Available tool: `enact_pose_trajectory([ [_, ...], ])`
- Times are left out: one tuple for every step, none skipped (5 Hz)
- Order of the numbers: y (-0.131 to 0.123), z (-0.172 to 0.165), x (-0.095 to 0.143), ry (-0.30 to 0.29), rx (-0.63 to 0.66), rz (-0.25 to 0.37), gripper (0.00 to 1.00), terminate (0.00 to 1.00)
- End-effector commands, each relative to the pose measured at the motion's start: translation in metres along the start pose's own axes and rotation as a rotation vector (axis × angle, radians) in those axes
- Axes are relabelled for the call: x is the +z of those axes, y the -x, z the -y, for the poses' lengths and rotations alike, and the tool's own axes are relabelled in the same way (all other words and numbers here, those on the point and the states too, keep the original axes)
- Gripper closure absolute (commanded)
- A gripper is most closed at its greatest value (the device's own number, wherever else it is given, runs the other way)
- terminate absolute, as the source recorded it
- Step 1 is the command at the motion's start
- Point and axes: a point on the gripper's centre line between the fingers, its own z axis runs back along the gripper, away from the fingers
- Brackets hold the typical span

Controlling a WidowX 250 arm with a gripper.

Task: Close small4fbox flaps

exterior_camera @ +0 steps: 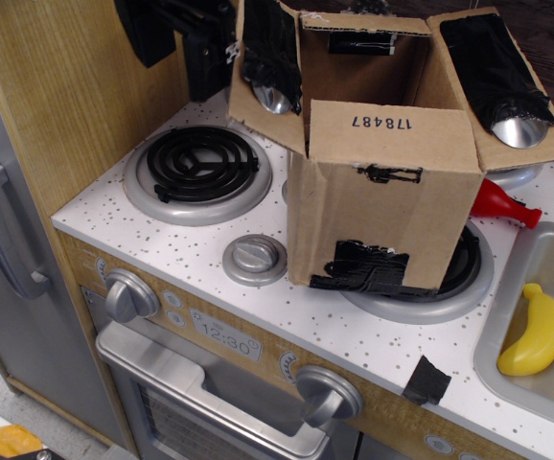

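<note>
- The black gripper [208,57] is up by the back left corner of the counter [200,251], just beside the box's left flap [267,72]. Its fingers are apart.
- The small4fbox [384,216] stands in the middle of the counter, on a burner [469,283].
- Its flaps stand open, but the front flap [387,134] with 178487 lies flat.
- A yellow banana [534,333] lies in the sink [521,278] at the right edge.
</note>
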Motion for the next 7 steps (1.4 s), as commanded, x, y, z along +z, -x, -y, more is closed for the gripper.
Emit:
enact_pose_trajectory([
  [-0.024, 0.012, 0.034, -0.038, -0.022, 0.105, 0.00, 0.00],
  [-0.030, 0.020, 0.037, -0.038, -0.031, 0.127, 0.00, 0.00],
  [-0.039, 0.028, 0.039, -0.032, -0.048, 0.150, 0.00, 0.00],
  [-0.048, 0.038, 0.035, -0.003, -0.062, 0.165, 0.00, 0.00],
  [-0.056, 0.050, 0.032, 0.018, -0.075, 0.186, 0.00, 0.00],
  [-0.062, 0.058, 0.024, 0.049, -0.081, 0.195, 0.00, 0.00],
  [-0.066, 0.064, 0.017, 0.084, -0.087, 0.197, 0.00, 0.00],
])
